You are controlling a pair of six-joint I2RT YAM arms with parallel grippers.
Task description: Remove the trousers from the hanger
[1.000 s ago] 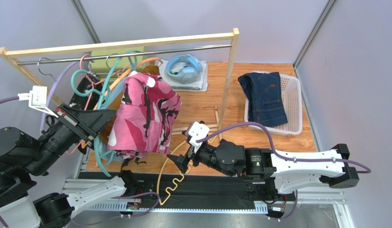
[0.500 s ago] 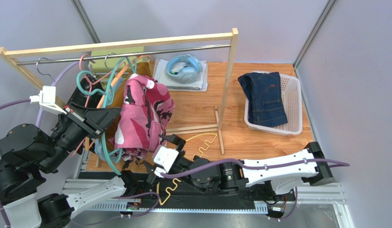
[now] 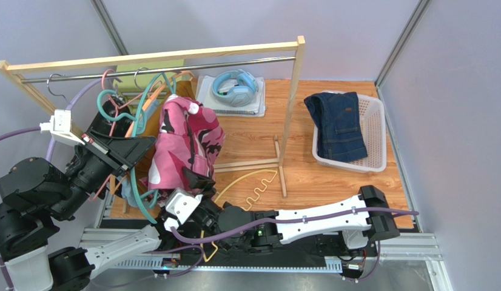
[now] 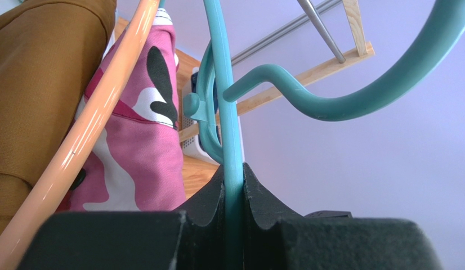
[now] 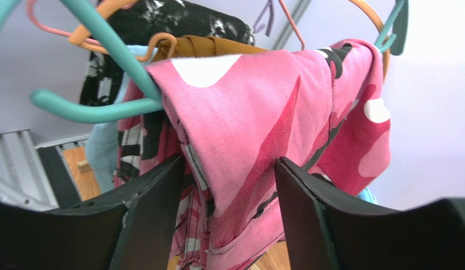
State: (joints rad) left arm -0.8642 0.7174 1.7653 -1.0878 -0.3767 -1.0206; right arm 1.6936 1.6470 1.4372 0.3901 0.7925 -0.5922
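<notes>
Your left claw (image 4: pixel 233 180) is clamping narrowly on the thin bar of the teal hanger (image 4: pixel 226 112), and the bar is sitting tightly between the two black fingers. This hanger is carrying the pink patterned trousers (image 5: pixel 263 95), which are hanging folded over its arm, low in front of the wooden rack (image 3: pixel 292 91). Your right claw (image 5: pixel 229 163) is reaching up from below with its jaws standing apart, one finger on each side of the pink fold. I cannot tell if the fingers are already pressing the cloth. The mustard-brown trousers (image 4: pixel 43 84) are hanging just behind the pink ones, beside an orange hanger (image 4: pixel 99 118). The black speckled trousers (image 5: pixel 178 19) and the light blue trousers (image 5: pixel 102 146) are hanging further back. The dark navy trousers (image 3: pixel 338 124) are lying in the white basket (image 3: pixel 375 121), well apart at the right side.
</notes>
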